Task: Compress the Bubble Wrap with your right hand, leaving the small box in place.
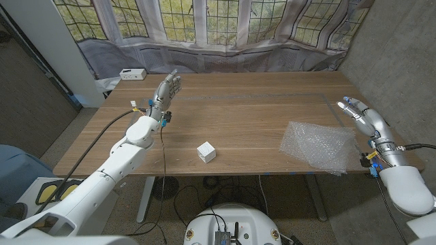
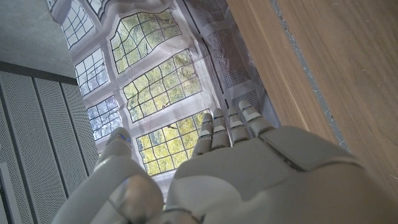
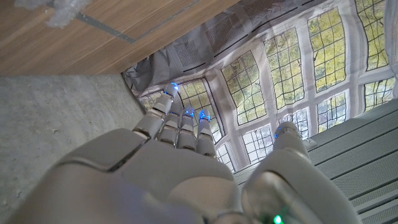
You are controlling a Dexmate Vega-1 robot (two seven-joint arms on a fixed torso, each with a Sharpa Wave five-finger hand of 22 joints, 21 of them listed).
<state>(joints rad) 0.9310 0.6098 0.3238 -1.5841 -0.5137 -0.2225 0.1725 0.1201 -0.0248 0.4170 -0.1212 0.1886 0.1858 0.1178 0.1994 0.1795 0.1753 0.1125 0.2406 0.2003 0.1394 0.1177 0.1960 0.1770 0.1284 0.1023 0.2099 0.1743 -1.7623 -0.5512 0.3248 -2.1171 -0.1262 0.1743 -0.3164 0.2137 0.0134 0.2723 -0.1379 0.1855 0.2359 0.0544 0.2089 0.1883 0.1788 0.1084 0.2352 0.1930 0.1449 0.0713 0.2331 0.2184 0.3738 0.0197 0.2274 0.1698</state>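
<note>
Presently hovering with the right hand point(image 1: 364, 119) open, fingers extended and holding nothing, off the table's right edge. Lying just inward of that hand: the bubble wrap point(image 1: 318, 145), a crumpled clear sheet near the table's front edge. Probably handling as very light, soft and springy, likely sliding if pushed sideways, so pressing straight down on its puffed middle. Sitting well beyond it: the small box point(image 1: 206, 152). Waiting open and empty: left hand point(image 1: 165, 90).
</note>
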